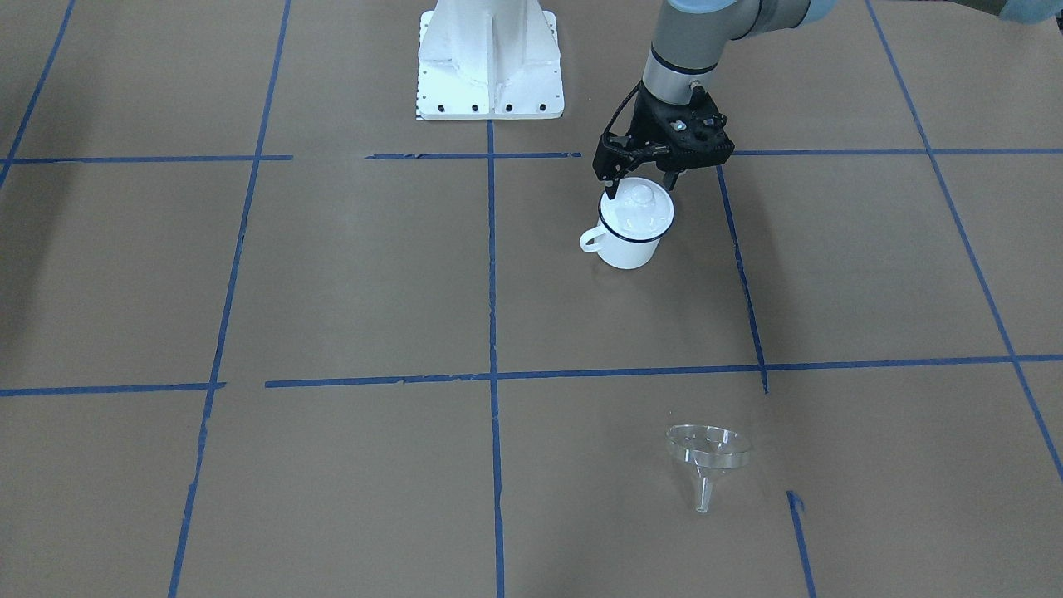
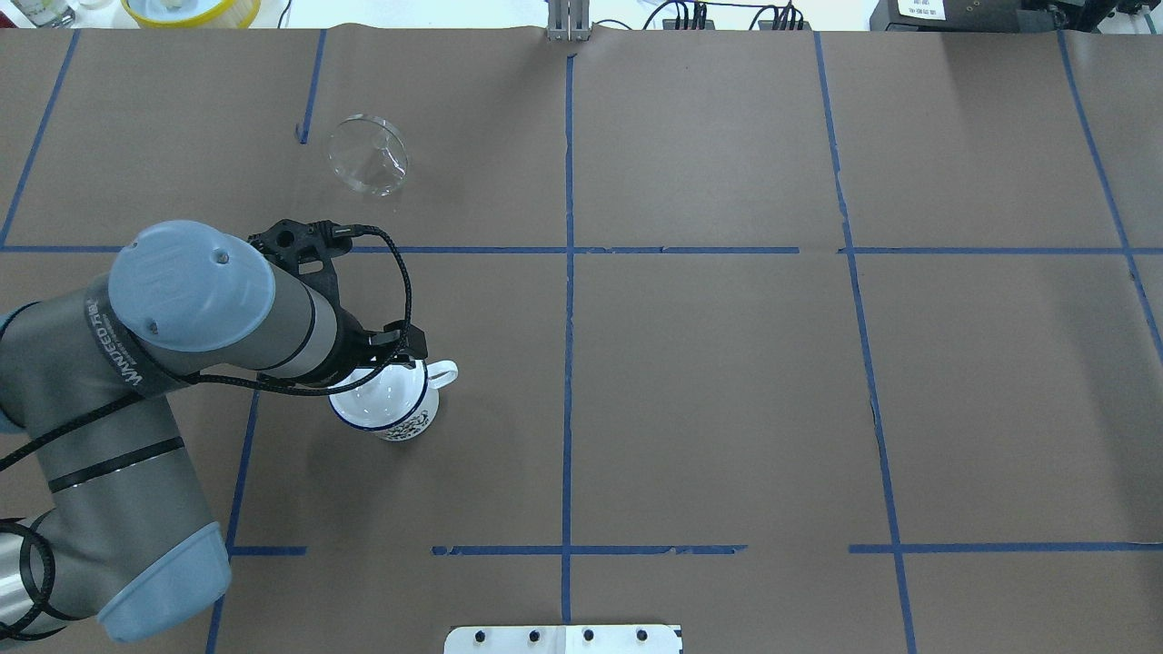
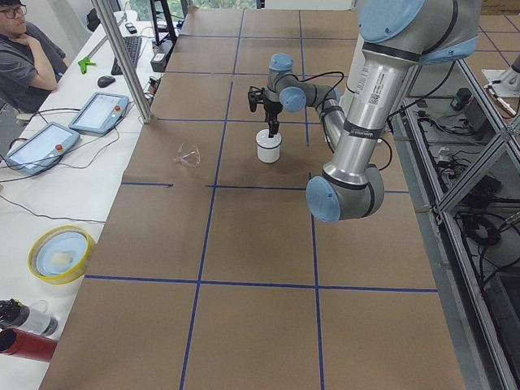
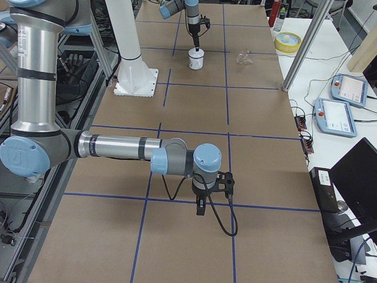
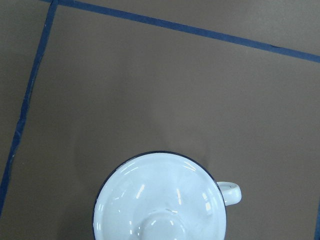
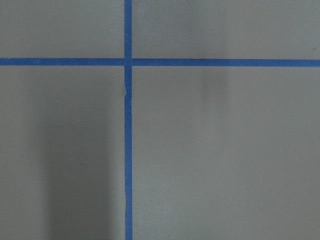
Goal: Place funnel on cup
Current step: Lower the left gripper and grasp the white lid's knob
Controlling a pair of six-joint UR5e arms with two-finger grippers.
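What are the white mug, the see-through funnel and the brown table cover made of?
Mug: probably enamelled metal, glossy white with a thin dark blue rim; ceramic is possible.
Funnel: clear plastic or glass, you see straight through it; which, I cannot tell.
Table cover: matt brown paper by its look, with faint creases.

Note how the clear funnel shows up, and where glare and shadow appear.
Front-facing view: the funnel shows as a clear outline of rim, cone and spout on brown paper. Left wrist view: small glare streaks on the lid, cropped at the bottom edge. Right wrist view: soft shadow band, lower left.
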